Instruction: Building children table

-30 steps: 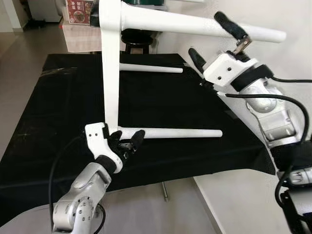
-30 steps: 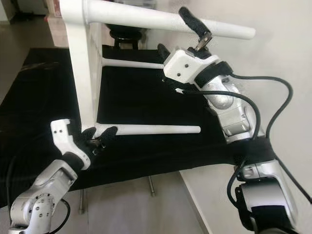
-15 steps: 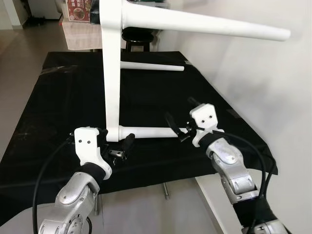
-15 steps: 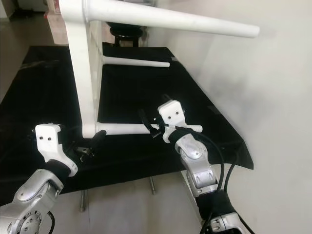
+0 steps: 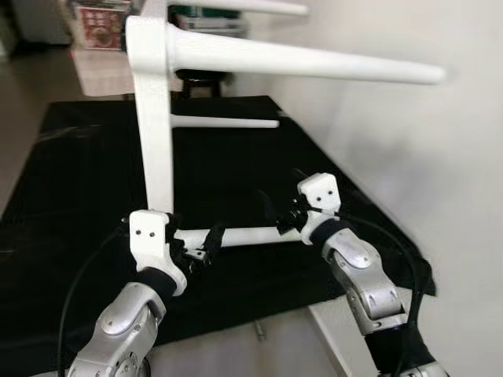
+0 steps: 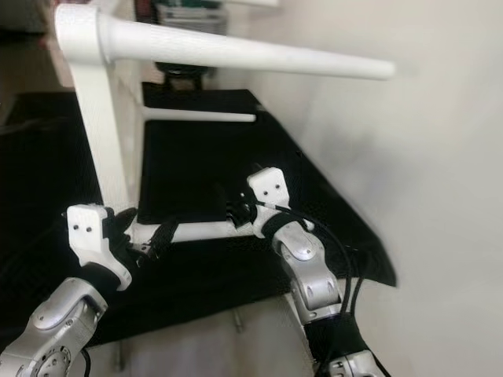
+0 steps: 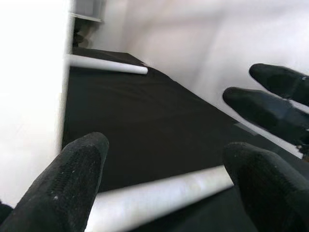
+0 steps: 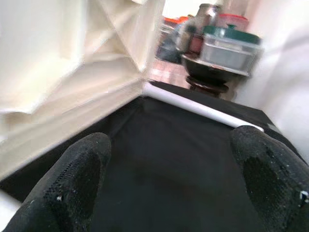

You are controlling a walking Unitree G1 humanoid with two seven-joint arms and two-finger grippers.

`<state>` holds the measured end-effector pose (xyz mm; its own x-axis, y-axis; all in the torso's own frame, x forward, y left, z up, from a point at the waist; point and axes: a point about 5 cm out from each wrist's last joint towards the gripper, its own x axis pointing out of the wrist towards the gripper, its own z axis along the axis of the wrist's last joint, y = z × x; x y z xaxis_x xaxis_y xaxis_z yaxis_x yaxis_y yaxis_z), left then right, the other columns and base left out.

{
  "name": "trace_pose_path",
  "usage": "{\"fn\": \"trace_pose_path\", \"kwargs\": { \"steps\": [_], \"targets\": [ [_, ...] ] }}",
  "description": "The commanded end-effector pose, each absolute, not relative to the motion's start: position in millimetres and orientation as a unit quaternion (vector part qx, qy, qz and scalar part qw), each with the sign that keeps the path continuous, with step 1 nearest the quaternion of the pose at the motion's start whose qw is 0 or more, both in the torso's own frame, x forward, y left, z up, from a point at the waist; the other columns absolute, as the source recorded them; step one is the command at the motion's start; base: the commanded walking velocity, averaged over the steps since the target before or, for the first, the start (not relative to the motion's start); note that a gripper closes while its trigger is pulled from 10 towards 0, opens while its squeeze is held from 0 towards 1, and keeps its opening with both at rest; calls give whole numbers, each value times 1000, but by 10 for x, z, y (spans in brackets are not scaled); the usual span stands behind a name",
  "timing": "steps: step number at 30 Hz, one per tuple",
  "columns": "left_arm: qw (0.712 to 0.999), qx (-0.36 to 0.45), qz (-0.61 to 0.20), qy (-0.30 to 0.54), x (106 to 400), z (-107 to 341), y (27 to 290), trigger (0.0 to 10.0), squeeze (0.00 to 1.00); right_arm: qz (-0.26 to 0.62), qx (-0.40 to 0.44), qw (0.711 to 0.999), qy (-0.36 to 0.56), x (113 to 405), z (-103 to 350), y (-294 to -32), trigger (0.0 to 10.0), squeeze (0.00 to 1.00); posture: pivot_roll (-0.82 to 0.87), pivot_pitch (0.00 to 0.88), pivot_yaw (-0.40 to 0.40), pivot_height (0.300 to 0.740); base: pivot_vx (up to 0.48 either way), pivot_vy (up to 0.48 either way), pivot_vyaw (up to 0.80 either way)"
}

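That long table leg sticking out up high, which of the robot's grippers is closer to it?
Right, slightly. The right gripper sits below the raised leg, at the free end of the low leg. The left gripper is lower, where that low leg meets the tabletop.

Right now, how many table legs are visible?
4. Top far leg, partly cropped; upper near leg jutting right; far lower leg over the black cloth; near lower leg between the left tool and right tool.
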<state>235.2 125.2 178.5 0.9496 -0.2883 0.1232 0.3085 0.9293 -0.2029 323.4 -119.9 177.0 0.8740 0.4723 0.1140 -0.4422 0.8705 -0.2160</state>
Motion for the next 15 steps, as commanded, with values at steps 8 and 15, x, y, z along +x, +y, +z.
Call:
{"fn": "trace_pose_path", "kwargs": {
  "steps": [8,15],
  "targets": [
    [978,-116,-170,-43,2335,1790,1192,10000,0,232,-99,964,-82,3268,1822,-1233,10000,0,-58,29,-101,740,376,0,0],
    [985,-112,-131,-17,2377,1713,1221,10000,0,264,-147,948,-95,3257,1882,-1245,10000,0,-58,32,-100,740,144,0,0]
  ]
}}
